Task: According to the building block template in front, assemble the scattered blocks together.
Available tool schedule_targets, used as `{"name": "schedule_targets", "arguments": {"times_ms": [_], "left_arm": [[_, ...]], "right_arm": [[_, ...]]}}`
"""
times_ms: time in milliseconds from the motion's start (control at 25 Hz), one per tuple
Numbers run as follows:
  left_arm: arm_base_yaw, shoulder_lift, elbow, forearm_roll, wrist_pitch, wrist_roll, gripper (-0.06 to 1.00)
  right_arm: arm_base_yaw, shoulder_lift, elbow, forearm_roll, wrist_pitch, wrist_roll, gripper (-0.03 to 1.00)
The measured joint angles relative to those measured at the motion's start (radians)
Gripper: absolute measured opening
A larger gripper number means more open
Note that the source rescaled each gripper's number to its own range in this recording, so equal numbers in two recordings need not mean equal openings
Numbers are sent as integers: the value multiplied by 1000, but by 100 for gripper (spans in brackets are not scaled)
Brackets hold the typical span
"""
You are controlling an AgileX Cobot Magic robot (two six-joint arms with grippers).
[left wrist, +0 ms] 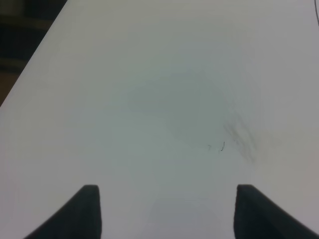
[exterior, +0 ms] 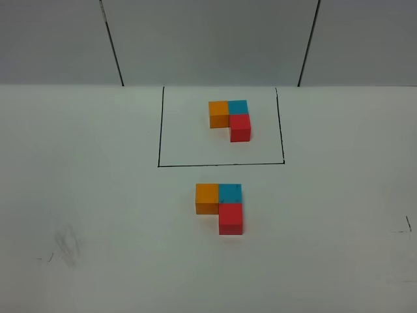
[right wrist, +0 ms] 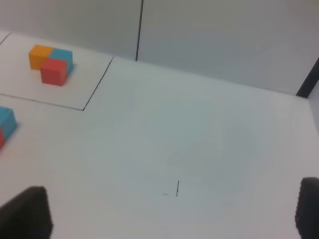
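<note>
White table (exterior: 78,195): blocks (exterior: 219,205) at 6 o'clock of template (exterior: 230,119) match its L; task looks done. Left gripper (left wrist: 167,209) and right gripper (right wrist: 172,214) spread wide, empty.

white table (exterior: 85,195), framed block template (exterior: 230,119), assembled blocks (exterior: 220,205) nr front

- Even, diffuse overhead light fills the exterior high view; the white bench (exterior: 98,195) reads bright with a faint greenish cast and no glare.
- The assembled blocks (exterior: 219,206) throw only short, soft shadows (same for the building block template (exterior: 230,119)).
- Both wrist views are dimmer and softly blurred; the dark fingers (left wrist: 82,211) show fuzzy, out-of-focus edges.
</note>
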Motion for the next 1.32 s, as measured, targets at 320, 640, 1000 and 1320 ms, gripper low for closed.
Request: {"name": "schedule_targets", "arguments": {"times_ms": [320,640,1000,1320], "left_arm": [[0,0,0,0,0,1,28],[0,0,0,0,0,1,28],[0,0,0,0,0,1,28],[0,0,0,0,1,1,28]], "right_arm": [[0,-1,82,-18,-27,97,99],[0,-4,102,-112,69,297,88],[0,-4,102,-112,70,305,62],[0,-4,102,-112,70,305,38]]}}
